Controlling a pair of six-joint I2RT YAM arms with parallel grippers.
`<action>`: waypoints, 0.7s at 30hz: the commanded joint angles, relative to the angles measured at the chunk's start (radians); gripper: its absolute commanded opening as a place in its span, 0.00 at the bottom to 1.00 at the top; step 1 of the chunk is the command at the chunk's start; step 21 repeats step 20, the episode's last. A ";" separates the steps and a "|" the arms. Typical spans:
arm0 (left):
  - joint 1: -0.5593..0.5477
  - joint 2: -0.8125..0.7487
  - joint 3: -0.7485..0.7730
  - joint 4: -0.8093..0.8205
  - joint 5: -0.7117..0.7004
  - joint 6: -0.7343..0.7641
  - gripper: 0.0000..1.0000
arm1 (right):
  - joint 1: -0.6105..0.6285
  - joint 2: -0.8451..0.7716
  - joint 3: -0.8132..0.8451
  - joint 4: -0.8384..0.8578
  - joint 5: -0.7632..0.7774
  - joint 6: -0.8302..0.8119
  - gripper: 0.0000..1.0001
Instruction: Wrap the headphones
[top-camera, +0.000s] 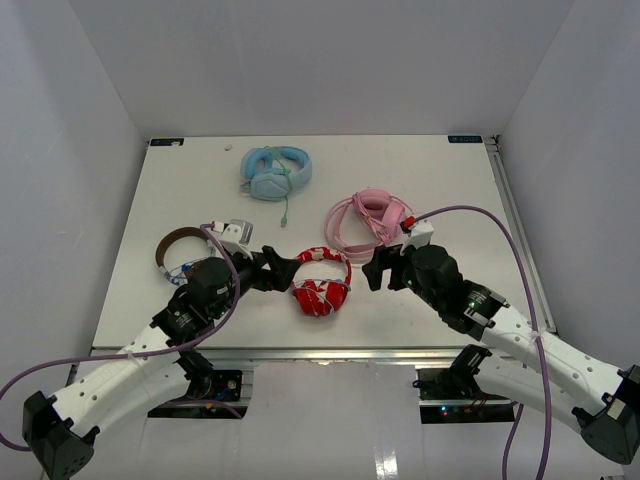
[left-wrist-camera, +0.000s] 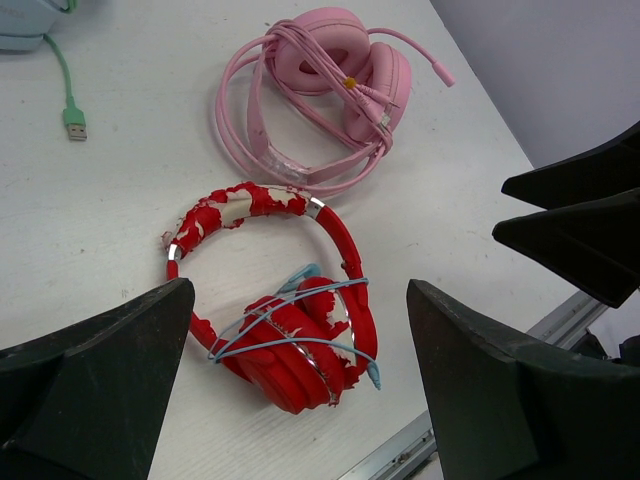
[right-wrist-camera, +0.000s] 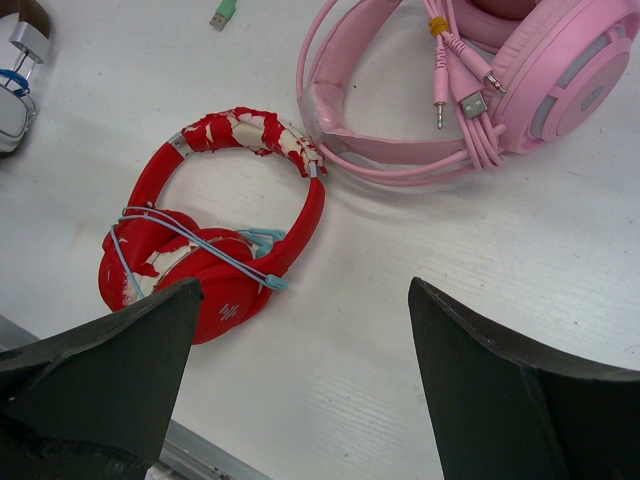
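I see the headphones (top-camera: 321, 284) lying flat on the table (top-camera: 180, 190), close to its near edge, with the thin pale cable looped round the earcups. My left hand (top-camera: 290, 271) sits at their 9 o'clock and my right hand (top-camera: 370, 276) at 3 o'clock, both spread wide and gripping nothing. The pink headphones (top-camera: 366, 220) crowd 1 o'clock, and I can't tell whether the headbands touch. Bare table opens toward 11 o'clock, short of the blue headphones (top-camera: 277, 172).
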 joint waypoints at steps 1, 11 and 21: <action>-0.004 -0.014 -0.002 0.019 -0.005 0.007 0.98 | 0.001 -0.006 0.000 0.022 0.009 0.003 0.90; -0.006 -0.021 -0.004 0.019 -0.007 0.010 0.98 | 0.002 -0.007 0.000 0.021 0.011 0.003 0.90; -0.007 -0.022 -0.004 0.019 -0.007 0.012 0.98 | 0.001 -0.013 -0.001 0.021 0.013 0.003 0.90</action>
